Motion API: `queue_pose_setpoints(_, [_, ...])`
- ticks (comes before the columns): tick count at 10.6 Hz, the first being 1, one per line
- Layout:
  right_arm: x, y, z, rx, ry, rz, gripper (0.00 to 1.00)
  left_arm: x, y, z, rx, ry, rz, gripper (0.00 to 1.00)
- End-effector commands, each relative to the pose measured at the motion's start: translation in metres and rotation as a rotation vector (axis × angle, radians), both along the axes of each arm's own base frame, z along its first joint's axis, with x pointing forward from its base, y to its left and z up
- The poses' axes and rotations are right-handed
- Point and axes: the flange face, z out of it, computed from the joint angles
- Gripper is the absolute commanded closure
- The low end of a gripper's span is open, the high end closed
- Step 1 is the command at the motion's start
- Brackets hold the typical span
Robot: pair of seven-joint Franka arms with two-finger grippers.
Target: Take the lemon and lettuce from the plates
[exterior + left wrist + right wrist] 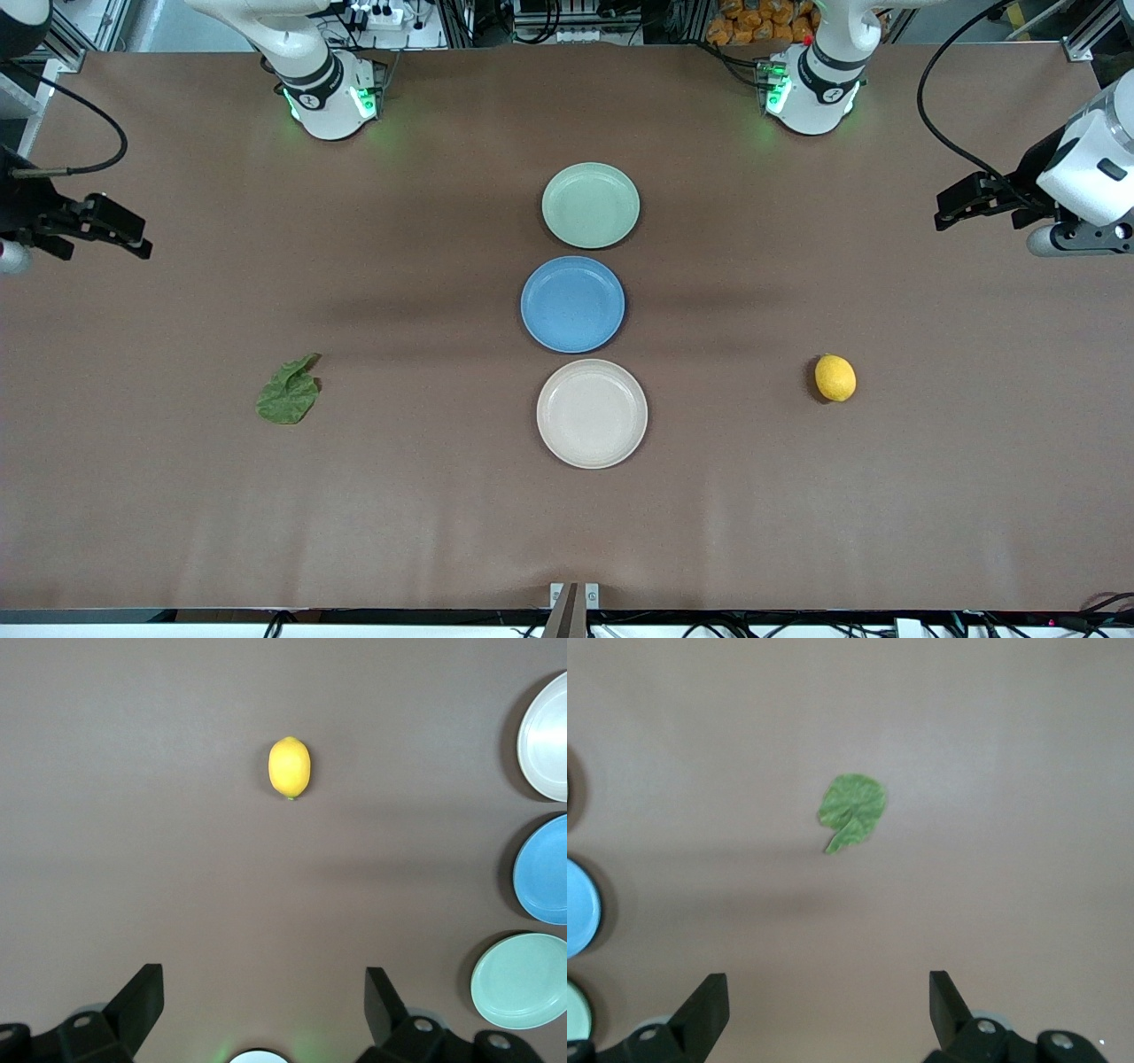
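Note:
The lemon (pixel 835 377) lies on the bare table toward the left arm's end, beside the beige plate (pixel 592 413); it also shows in the left wrist view (pixel 290 767). The lettuce (pixel 288 392) lies flat on the table toward the right arm's end, and in the right wrist view (pixel 853 809). The beige plate and the mint green plate (pixel 590 205) are both empty. My left gripper (pixel 952 208) is open and empty, raised over its end of the table (pixel 262 981). My right gripper (pixel 124 232) is open and empty over its own end (pixel 826 985).
A darker blue plate (pixel 572 303), empty, sits between the mint and beige plates in a row down the table's middle. The three plates show at the edge of the left wrist view: beige (pixel 547 735), blue (pixel 545 870), mint (pixel 521 981).

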Motion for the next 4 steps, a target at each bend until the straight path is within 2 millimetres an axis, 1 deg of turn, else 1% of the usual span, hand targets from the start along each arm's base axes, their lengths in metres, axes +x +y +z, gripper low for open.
queue_pose_setpoints(1, [-0.0125,0.0095,0.0161,0.000,0.014,0.021,0.00,0.0002,-0.0010,0.0033,0.001,-0.003,-0.023,0.00])
queue_pose_setpoints(4, [-0.0163,0.0088,0.0228,0.015,0.002,0.017,0.00,-0.0001,-0.0028,0.0026,0.000,-0.001,-0.026,0.00])
